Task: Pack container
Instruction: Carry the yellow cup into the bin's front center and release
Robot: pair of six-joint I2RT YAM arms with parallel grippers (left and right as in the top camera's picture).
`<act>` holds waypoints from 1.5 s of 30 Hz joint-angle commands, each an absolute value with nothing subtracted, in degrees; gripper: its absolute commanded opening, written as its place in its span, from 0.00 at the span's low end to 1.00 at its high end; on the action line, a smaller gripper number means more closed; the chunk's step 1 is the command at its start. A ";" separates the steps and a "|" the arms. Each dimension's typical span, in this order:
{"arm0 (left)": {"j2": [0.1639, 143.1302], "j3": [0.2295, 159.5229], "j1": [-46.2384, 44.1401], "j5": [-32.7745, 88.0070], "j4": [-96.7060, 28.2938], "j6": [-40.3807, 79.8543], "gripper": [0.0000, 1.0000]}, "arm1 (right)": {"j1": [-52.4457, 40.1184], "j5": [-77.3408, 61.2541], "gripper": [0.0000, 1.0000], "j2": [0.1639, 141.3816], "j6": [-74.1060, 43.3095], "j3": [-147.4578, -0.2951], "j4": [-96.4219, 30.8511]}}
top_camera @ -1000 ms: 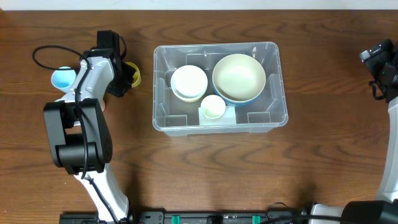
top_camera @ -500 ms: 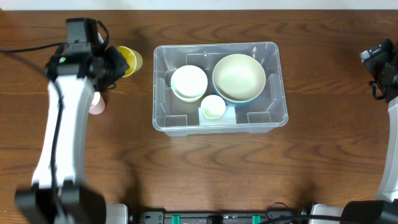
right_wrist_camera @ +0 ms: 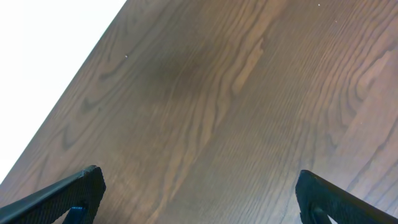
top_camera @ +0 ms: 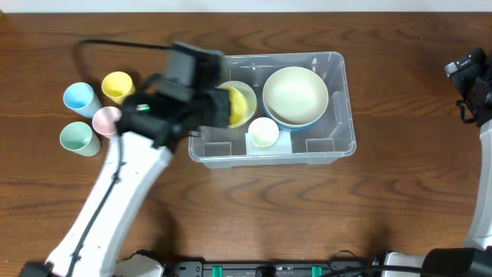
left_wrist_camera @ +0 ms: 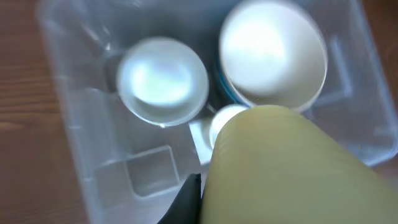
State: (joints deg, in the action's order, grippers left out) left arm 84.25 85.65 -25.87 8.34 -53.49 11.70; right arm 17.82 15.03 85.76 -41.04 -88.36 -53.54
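Note:
The clear plastic container (top_camera: 347, 146) stands at mid table. It holds a stack of white bowls (left_wrist_camera: 163, 81), a large cream bowl (top_camera: 295, 94) in a blue one, and a small white cup (top_camera: 264, 131). My left gripper (top_camera: 223, 106) is shut on a yellow cup (top_camera: 241, 105) and holds it over the container's left half, above the white bowls. In the left wrist view the yellow cup (left_wrist_camera: 280, 168) fills the foreground, one finger (left_wrist_camera: 190, 196) shows beside it, and the container (left_wrist_camera: 68, 143) lies below. My right gripper (right_wrist_camera: 199, 202) is open and empty over bare wood at the far right (top_camera: 470, 75).
Several cups stand left of the container: blue (top_camera: 79, 97), yellow (top_camera: 117, 86), pink (top_camera: 108, 119) and green (top_camera: 77, 138). My left arm stretches from the front left across to the container. The table's far edge runs close behind the container.
My left arm has swung right from the cups at the far left to over the container, carrying the yellow cup. The cups on the left now show. The right arm has not moved.

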 commanded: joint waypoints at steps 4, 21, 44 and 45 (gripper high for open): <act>93.65 86.59 -32.16 5.30 -53.82 7.60 0.06 | 18.00 15.64 0.99 85.43 -41.74 -88.82 -53.60; 99.88 86.59 -33.34 2.94 -52.95 7.29 0.07 | 18.00 15.64 0.99 85.43 -41.71 -88.82 -53.60; 93.14 91.02 -28.08 1.83 -55.75 8.21 0.69 | 18.00 15.64 0.99 85.43 -41.71 -88.82 -53.60; 91.44 91.74 -27.20 1.39 -56.38 8.23 0.69 | 18.00 15.64 0.99 85.43 -41.71 -88.82 -53.60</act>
